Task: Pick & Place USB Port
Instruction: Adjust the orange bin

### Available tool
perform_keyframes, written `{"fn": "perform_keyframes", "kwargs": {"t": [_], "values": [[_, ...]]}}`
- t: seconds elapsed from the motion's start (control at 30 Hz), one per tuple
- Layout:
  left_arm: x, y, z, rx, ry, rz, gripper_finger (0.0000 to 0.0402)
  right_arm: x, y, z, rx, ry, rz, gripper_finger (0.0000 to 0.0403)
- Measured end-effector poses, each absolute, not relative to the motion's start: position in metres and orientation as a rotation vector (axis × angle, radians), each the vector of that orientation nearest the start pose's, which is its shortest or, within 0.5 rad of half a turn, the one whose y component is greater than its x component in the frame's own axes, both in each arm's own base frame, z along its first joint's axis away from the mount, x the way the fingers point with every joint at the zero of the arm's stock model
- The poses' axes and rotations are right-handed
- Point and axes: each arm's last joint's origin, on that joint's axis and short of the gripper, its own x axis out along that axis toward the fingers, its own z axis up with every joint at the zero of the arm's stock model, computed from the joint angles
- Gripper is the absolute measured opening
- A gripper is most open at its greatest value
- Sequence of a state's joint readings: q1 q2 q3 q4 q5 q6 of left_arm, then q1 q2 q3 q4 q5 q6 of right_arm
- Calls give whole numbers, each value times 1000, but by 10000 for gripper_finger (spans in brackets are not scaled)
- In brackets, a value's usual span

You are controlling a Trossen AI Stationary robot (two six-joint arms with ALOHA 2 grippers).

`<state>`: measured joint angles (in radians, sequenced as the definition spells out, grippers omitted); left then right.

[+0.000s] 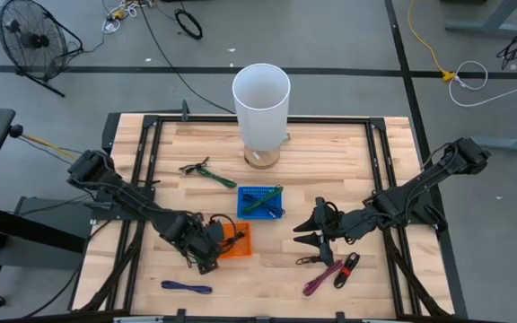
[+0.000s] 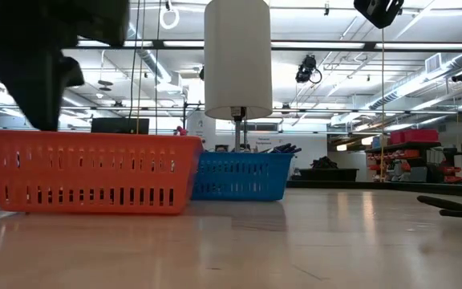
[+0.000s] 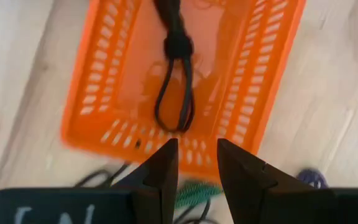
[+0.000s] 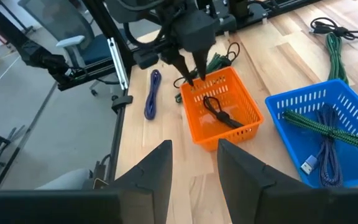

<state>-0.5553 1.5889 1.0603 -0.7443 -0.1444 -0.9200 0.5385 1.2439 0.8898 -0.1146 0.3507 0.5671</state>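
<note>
The left end effector (image 4: 190,73) hangs over the orange basket's (image 1: 238,240) 9 o'clock rim, fingers (image 3: 160,174) narrowly parted and empty. A black cable (image 3: 176,74) lies inside that basket. At 3 o'clock, the right end effector (image 1: 307,231) hovers above the surface (image 1: 330,170), fingers narrowly apart, holding nothing.

Table (image 1: 330,152): tall cylinder (image 1: 261,108) at rear edge, centre. Two baskets mid-table, one (image 1: 260,202) holding cables, the other (image 1: 234,240) left of it, nearer the front. Loose cables (image 1: 330,269) front right; one cable (image 1: 187,287) front left.
</note>
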Motion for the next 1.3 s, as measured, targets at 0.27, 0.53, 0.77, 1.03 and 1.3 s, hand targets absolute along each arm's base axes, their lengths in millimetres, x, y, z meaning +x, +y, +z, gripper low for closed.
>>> {"fn": "perform_keyframes", "kwargs": {"t": [0.27, 0.53, 0.77, 1.03, 1.3], "values": [[240, -154, 211, -335, 1232, 258, 115, 237, 130, 282, 355, 462, 58, 126], [221, -156, 208, -305, 1338, 370, 115, 236, 131, 281, 357, 470, 59, 126], [224, -159, 196, -234, 1338, 379, 115, 236, 132, 281, 358, 469, 60, 126], [241, -151, 177, -153, 1345, 421, 115, 236, 132, 281, 359, 467, 61, 126], [268, -139, 178, -160, 1201, 348, 115, 236, 132, 281, 352, 466, 63, 126]]}}
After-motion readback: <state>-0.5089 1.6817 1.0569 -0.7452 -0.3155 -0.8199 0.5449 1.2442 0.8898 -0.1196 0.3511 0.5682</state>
